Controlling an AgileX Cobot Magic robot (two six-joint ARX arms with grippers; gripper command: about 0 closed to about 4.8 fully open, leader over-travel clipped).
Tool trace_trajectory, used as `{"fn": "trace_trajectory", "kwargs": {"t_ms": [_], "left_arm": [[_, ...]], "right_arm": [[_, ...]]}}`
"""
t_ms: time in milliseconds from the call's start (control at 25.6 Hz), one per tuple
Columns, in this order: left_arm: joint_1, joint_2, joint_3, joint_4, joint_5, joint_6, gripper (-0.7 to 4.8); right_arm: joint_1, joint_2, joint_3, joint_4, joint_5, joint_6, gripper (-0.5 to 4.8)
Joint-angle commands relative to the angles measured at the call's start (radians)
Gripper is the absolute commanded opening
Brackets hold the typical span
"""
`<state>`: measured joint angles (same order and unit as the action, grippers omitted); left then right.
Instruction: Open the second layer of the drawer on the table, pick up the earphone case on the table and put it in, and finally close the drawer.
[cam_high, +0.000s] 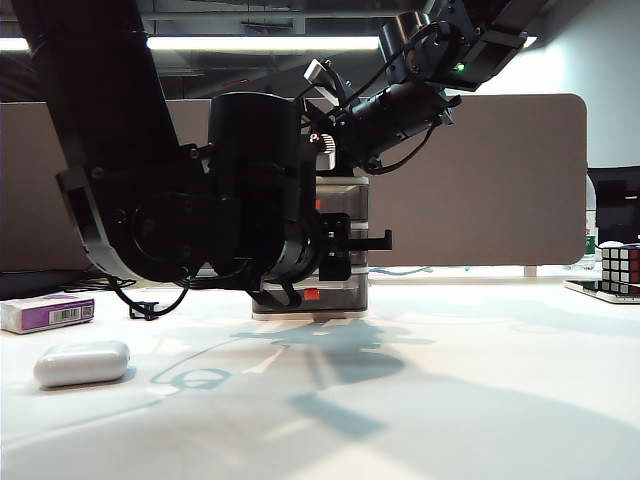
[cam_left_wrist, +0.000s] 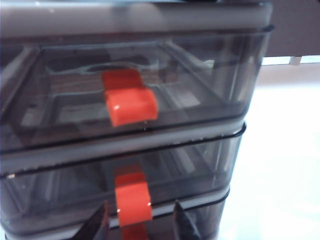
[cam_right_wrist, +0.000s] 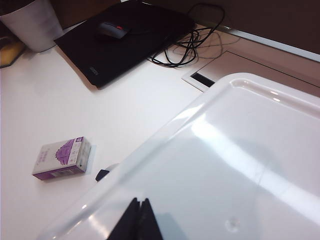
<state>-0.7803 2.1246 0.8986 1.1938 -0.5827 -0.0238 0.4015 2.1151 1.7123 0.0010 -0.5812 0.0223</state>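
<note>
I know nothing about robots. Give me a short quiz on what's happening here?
1. True or false: the earphone case is already inside the drawer.
2. The left gripper has a finger on either side of one red handle. Whose handle is it? A) the top layer, B) the second layer, C) the purple box.
3. Fill in: the right gripper, above the drawer's white top, has its fingers ___ (apart/together).

Key
1. False: it lies on the table, left of the drawer in the exterior view.
2. B.
3. Together.
</note>
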Motion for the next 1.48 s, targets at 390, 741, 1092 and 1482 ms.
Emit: {"fn": "trace_trajectory", "kwargs": {"t_ms": [390,741,1092,1482], "left_arm": [[0.004,-0.002,0.003,0.027,-0.027,0.027,1.56],[0.019,0.0,0.003,0.044,-0.026,0.024,1.56],[0.028,0.003,0.003,0.043,-0.014,-0.003,1.56],[0.027,0.037,0.052,0.01,0.005,-0.009,1.56]], "right_arm": [[0.001,0.0,0.0,-0.038,-0.024,0.0,-0.05],[0.002,-0.001,0.0,-0.059,-0.024,-0.001,-0.05],[0.002,-0.001,0.0,-0.06,-0.024,-0.001,-0.05],[0.002,-0.001,-0.001,-0.059,-0.024,-0.001,-0.05]]}}
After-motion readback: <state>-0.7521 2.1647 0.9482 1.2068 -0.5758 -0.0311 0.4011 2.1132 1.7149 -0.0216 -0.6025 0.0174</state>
